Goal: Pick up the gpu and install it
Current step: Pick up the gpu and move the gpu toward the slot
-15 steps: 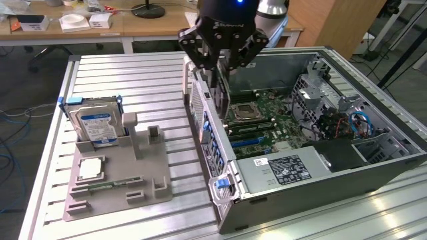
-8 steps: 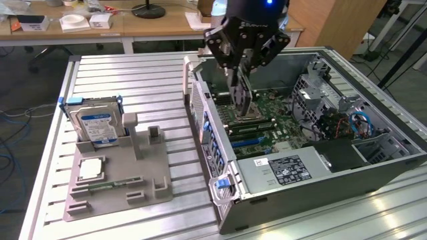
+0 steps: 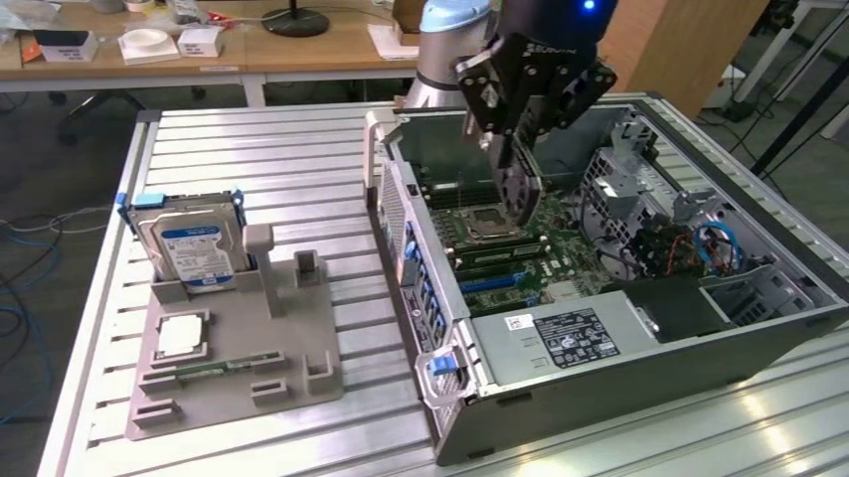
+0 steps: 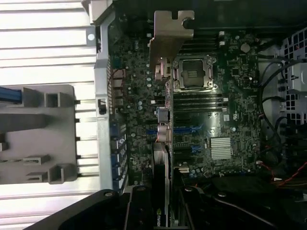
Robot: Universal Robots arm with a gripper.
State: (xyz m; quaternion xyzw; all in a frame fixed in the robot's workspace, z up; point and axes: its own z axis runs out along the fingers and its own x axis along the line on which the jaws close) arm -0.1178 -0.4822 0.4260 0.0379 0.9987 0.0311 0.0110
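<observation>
In the exterior view's lower left, a grey holder (image 3: 265, 348) is carrying a hard drive (image 3: 193, 248). Beside it, toward the right, the open computer case (image 3: 663, 388) is lying. At upper centre, the gripper (image 3: 510, 157) is clamping the gpu (image 3: 520, 199) edge-down above the motherboard (image 3: 531, 273).

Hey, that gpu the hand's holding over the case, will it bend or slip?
Likely stiff: the gpu hangs straight below the hand. Probably fragile, being a circuit card. Its metal bracket may weight one end.
</observation>
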